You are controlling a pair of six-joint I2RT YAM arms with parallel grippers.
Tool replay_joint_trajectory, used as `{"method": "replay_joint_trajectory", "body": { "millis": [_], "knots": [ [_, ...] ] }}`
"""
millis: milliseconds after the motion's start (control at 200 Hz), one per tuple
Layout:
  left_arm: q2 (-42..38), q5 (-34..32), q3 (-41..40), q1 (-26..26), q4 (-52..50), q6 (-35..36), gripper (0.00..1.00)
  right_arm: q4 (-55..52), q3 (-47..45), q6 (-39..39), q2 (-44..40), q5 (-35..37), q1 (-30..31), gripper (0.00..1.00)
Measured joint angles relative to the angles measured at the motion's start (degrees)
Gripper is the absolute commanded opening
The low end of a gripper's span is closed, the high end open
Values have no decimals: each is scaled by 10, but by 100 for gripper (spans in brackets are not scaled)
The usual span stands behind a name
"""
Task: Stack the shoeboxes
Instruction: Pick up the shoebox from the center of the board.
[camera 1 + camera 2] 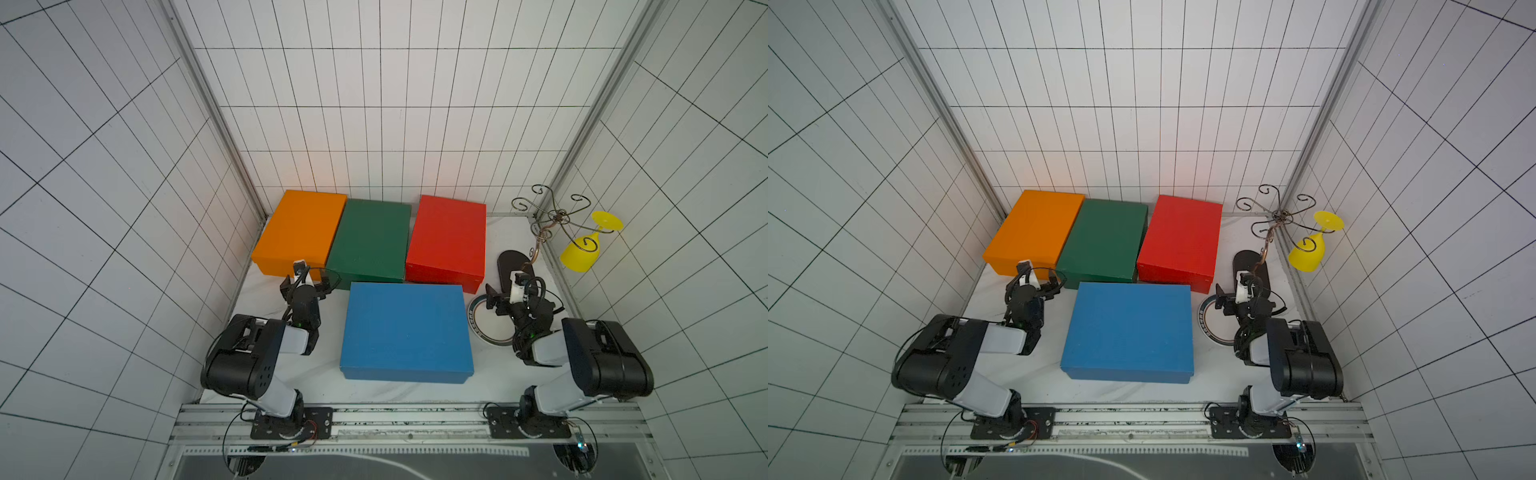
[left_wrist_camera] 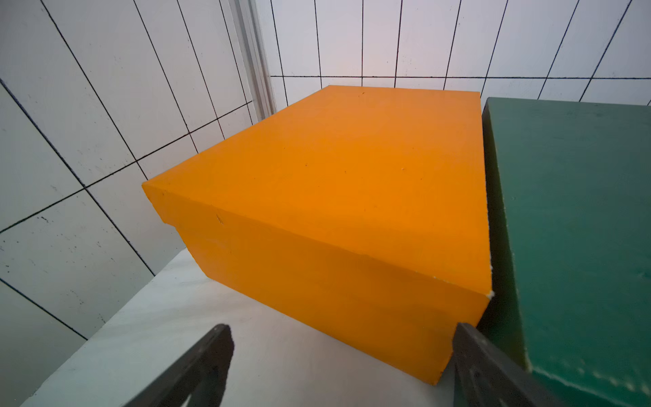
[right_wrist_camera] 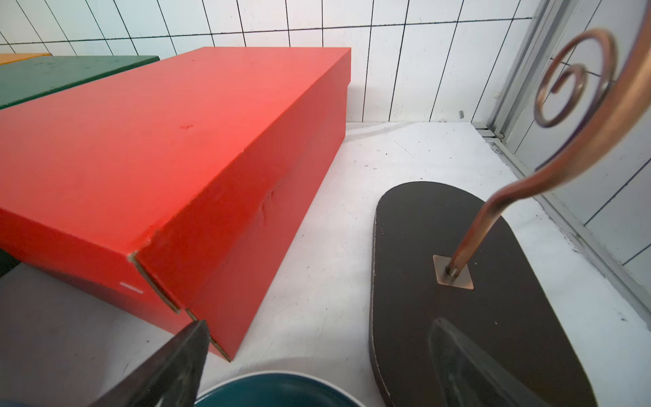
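Three shoeboxes stand side by side along the back wall in both top views: orange (image 1: 299,230), dark green (image 1: 370,241) and red (image 1: 446,237). The blue shoebox (image 1: 405,330) lies alone in front of them, between my two arms. My left gripper (image 1: 305,286) is open, just short of the orange box's near end (image 2: 334,282), with only table between its fingers (image 2: 218,345). My right gripper (image 1: 509,291) is open too, hovering beside the red box's near right corner (image 3: 176,211). It holds nothing.
A round plate (image 1: 478,328) lies under my right wrist. Behind it a curly wire stand on a dark oval base (image 3: 458,229) carries a hanging yellow glass (image 1: 582,249). Tiled walls close in the left, back and right sides.
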Motion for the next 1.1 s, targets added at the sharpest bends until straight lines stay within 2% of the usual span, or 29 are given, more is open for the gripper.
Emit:
{"method": "replay_joint_trajectory", "body": {
  "millis": [840, 995, 1100],
  "knots": [
    [1, -2, 3, 0, 4, 3, 98, 2, 0, 0, 0, 3, 0, 99],
    [-10, -9, -1, -11, 13, 20, 98, -77, 25, 5, -49, 45, 3, 99],
    [-39, -42, 23, -37, -39, 36, 98, -133, 59, 17, -110, 104, 18, 99]
  ]
}}
